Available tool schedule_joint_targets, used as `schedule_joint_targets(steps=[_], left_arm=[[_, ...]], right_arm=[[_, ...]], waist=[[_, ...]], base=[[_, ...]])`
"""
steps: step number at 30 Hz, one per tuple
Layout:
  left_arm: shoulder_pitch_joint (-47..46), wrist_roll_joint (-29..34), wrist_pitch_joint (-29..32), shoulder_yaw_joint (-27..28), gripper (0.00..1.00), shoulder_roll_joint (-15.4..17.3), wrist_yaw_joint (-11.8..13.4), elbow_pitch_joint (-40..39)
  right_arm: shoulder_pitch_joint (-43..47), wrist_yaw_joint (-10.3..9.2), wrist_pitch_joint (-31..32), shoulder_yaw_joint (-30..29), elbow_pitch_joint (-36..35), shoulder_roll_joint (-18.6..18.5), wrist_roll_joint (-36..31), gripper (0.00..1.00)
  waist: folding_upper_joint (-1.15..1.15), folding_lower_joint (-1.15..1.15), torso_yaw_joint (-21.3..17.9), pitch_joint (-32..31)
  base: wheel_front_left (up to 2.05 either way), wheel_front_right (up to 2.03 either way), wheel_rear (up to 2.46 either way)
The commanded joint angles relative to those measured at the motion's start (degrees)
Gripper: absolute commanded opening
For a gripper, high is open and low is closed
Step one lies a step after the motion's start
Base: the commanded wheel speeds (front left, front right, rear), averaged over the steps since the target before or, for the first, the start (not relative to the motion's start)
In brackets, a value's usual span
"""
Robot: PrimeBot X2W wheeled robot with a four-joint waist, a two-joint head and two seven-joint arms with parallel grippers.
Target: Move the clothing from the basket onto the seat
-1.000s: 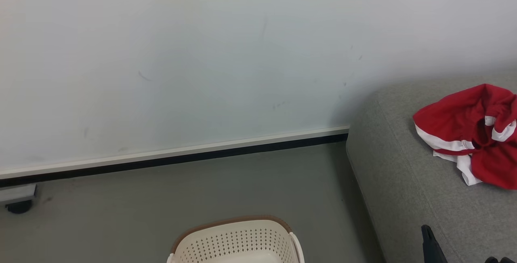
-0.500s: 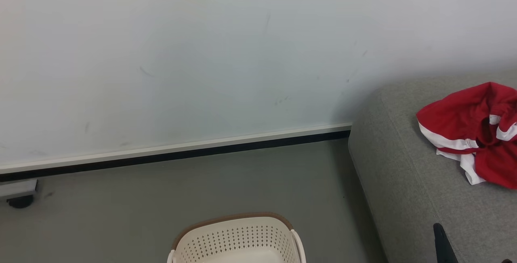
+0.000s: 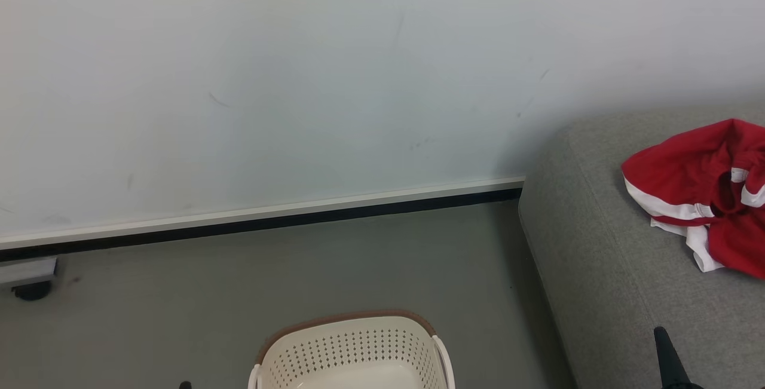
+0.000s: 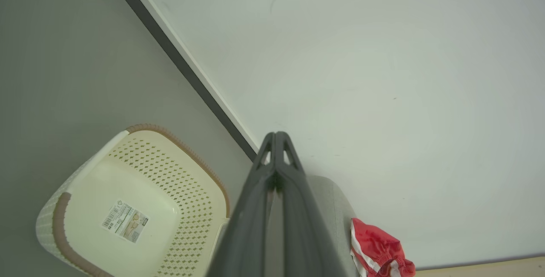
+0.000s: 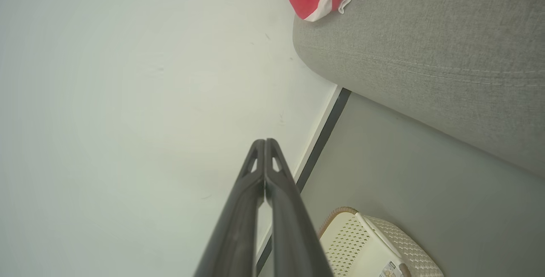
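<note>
Pale wall (image 3: 299, 78), grey floor (image 3: 358, 257), clothing (image 3: 687, 180) on the seat (image 3: 597, 245), basket (image 3: 352, 350) on floor, left pincer (image 4: 276, 134) and right pincer (image 5: 265, 141) closed.

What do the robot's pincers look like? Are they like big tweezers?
A bit, yes! The left pincer and right pincer each have two long, dark grey fingers that narrow to a point, with a little triangle-shaped hole near each tip. They look smooth and matte.

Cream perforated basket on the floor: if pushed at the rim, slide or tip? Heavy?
The oval cream-white perforated plastic basket looks empty, only a paper label on its bottom, so probably light. Its wide flat base on the smooth grey floor suggests sliding rather than tipping. Thin perforated walls may flex slightly.
</note>
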Motion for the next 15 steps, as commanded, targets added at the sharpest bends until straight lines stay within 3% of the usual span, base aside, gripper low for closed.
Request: schedule_joint_targets(steps=[1,15], left_arm=[[-1.40,-1.83,0.29,0.09,0.00,0.37,-0.44,-0.13],[-2.80,-9.47,1.77,-0.05,0.00,0.27,-1.22,0.87]], right_arm=[[-0.85,0.02,0.52,-0.61,-0.37,0.06,1.58,0.00],[-1.50,0.01,3.38,-3.67,0.13,0.65,9.33,0.00]], waist=[[0.00,0.00,0.05,0.08],[0.00,0.00,0.46,0.87]], base=[[0.00,0.00,0.00],[0.00,0.00,0.00]])
